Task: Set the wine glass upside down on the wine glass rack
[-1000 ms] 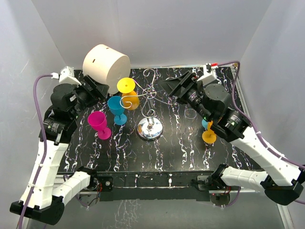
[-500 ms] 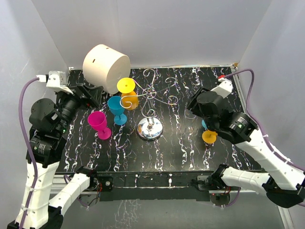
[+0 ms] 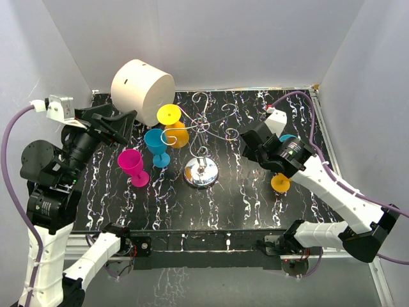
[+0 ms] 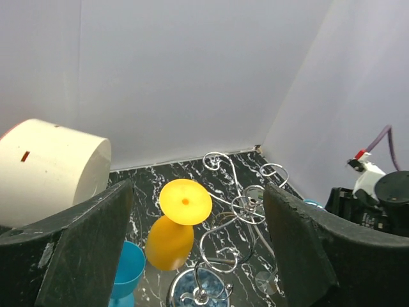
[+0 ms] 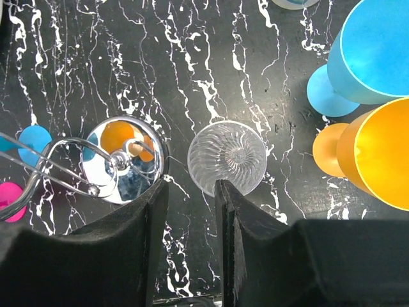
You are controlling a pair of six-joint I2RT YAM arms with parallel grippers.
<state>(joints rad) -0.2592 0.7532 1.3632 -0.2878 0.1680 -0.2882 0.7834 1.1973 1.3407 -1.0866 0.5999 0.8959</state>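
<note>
Black marbled surface (image 3: 236, 204) carries the wine glass rack (image 3: 200, 173) at its middle. Left tool (image 4: 197, 188) waits wide and empty near the left edge, while right tool (image 5: 190, 185), narrow and empty, points down over the standing wine glass (image 5: 227, 157) just beside the rack's base, likely aligning a grasp.

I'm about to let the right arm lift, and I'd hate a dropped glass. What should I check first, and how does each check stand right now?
1. Clear wine glass upright on the table: ok.
2. Right gripper at the glass: ok; one finger overlaps its rim.
3. Firm grip on the glass: not ok; the right gripper is still empty.
4. Free curl on the wine glass rack: ok; only the yellow glass hangs there, upside down.
5. Room beside the clear glass: not ok; the blue glass and orange glass stand close.
6. Left gripper open, back from the rack: ok.
</note>
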